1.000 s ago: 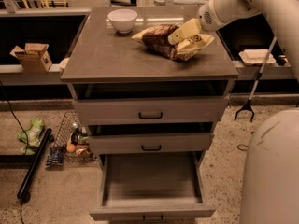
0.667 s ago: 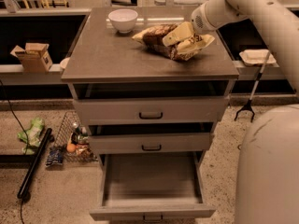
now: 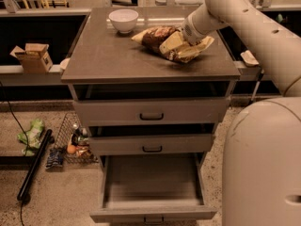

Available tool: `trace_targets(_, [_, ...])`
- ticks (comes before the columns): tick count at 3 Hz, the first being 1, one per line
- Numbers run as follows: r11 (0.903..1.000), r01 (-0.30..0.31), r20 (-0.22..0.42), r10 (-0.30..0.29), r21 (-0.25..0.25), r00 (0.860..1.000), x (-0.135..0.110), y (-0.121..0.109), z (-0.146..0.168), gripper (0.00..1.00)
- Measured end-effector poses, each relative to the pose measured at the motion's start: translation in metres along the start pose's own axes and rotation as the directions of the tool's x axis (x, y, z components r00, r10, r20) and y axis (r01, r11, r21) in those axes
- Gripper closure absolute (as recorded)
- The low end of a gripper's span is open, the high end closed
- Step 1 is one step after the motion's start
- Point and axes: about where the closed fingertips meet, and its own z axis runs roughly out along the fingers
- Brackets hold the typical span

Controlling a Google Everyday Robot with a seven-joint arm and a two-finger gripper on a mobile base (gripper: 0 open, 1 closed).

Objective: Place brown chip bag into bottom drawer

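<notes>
item: brown chip bag point(image 3: 153, 36) | location: desk point(image 3: 108, 55) top, near white bowl point(image 3: 123, 20) | handling: likely light, crinkly, slippery, crushable; pinch a crimped end | tool point(image 3: 175, 43): on the bag, closure cannot tell | bottom drawer point(image 3: 150, 185): pulled open

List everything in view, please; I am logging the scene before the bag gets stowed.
cabinet top: one, grey-brown, centre
brown chip bag: one, dark brown with pale yellow ends, cabinet top, right of centre
bowl: one, white, cabinet top, back left
upper drawers: two, grey, under the top
bottom drawer: one, grey, lowest, pulled open
cardboard box: one, tan, ledge at left
wire basket: one, dark, floor left of the cabinet
green packet: one, green, floor far left
dark blue packet: one, floor beside the basket
arm: one, cream, reaching in from the right
tool: one, pale, on the chip bag
</notes>
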Motion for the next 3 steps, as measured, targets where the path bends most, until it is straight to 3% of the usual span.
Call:
trace_targets(1, [0.9998, 0.012, -0.006, -0.012, 0.018, 1.0, 0.003, 0.003, 0.005, 0.38])
trace_targets(3, [0.9915, 0.121, 0.078, -0.124, 0.049, 0.989, 0.009, 0.012, -0.055, 0.84])
